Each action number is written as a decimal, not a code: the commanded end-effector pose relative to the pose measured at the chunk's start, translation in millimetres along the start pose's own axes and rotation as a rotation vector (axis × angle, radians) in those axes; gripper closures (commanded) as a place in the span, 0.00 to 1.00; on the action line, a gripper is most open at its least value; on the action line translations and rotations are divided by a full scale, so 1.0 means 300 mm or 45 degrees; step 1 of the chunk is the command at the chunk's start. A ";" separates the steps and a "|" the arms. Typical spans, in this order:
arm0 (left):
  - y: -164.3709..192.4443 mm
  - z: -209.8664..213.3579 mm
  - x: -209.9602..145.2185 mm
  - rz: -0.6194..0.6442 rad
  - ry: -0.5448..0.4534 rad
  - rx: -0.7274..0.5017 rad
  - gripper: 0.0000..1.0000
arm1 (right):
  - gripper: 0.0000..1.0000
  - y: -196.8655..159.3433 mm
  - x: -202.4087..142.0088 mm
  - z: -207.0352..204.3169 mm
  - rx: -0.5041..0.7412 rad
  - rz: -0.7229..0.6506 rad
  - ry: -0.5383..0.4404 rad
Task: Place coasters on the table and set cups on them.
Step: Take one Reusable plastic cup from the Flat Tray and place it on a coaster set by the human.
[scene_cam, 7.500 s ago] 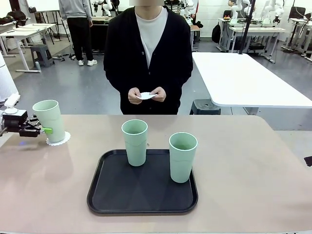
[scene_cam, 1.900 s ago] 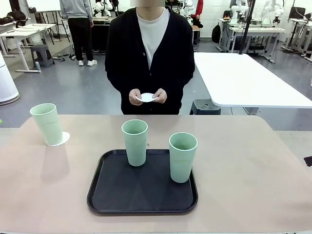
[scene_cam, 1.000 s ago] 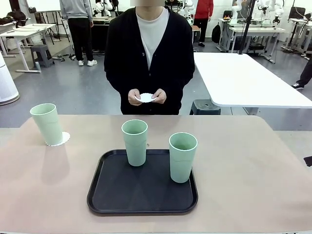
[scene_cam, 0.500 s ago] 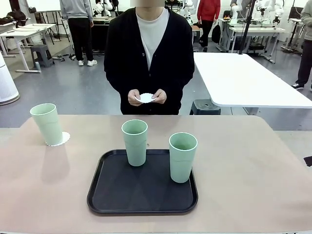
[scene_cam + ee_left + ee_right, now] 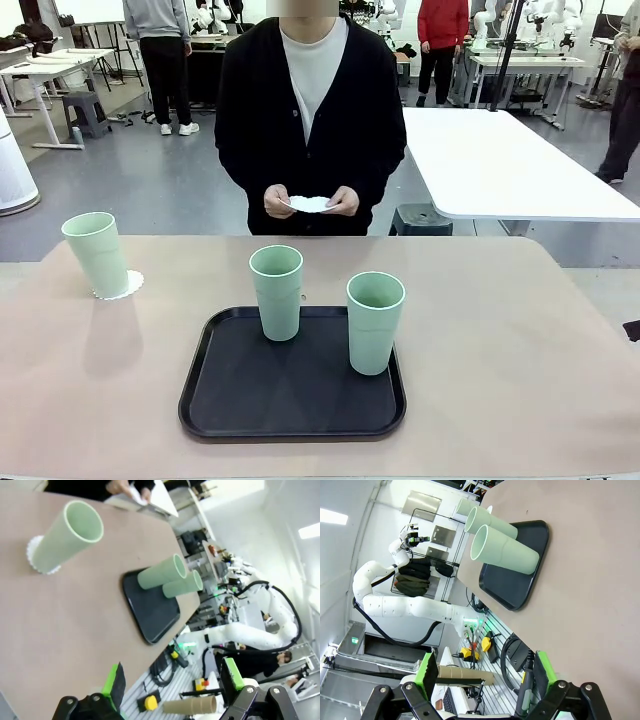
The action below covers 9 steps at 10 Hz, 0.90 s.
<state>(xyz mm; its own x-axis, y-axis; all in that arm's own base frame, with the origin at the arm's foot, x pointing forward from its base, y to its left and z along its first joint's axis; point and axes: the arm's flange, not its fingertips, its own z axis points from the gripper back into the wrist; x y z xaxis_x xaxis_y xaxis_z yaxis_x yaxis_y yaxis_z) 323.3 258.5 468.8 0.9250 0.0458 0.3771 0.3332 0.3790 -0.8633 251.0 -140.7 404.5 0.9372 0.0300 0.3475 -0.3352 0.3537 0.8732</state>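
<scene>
By the wrist views the left gripper (image 5: 172, 677) and right gripper (image 5: 484, 672) are shown spread wide, empty. On the tan table (image 5: 520, 350), two cups (image 5: 277, 292) are seen on the black tray (image 5: 290, 390), a third cup (image 5: 96, 254) left of it on a coaster (image 5: 128, 286); beyond the tray another coaster (image 5: 310, 204) is held by a person (image 5: 310, 110)

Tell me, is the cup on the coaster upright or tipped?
Upright: the cup stands rim up, base on the coaster.
</scene>
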 end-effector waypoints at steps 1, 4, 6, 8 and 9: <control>-0.007 -0.001 0.000 -0.002 0.013 -0.012 0.00 | 0.00 -0.001 0.002 0.003 0.008 0.020 -0.009; -0.007 -0.001 0.000 -0.002 0.013 -0.012 0.00 | 0.00 -0.001 0.002 0.003 0.008 0.020 -0.009; -0.007 -0.001 0.000 -0.002 0.013 -0.012 0.00 | 0.00 -0.001 0.002 0.003 0.008 0.020 -0.009; -0.007 -0.001 0.000 -0.002 0.013 -0.012 0.00 | 0.00 -0.001 0.002 0.003 0.008 0.020 -0.009; -0.007 -0.001 0.000 -0.002 0.013 -0.012 0.00 | 0.00 -0.001 0.002 0.003 0.008 0.020 -0.009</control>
<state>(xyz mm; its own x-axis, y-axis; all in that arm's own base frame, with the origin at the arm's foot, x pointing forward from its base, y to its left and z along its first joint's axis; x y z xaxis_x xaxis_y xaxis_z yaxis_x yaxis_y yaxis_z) 324.5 255.8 469.0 0.9259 0.0379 0.3758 0.3356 0.3738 -0.8647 251.0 -140.7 404.5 0.9372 0.0300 0.3476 -0.3352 0.3537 0.8732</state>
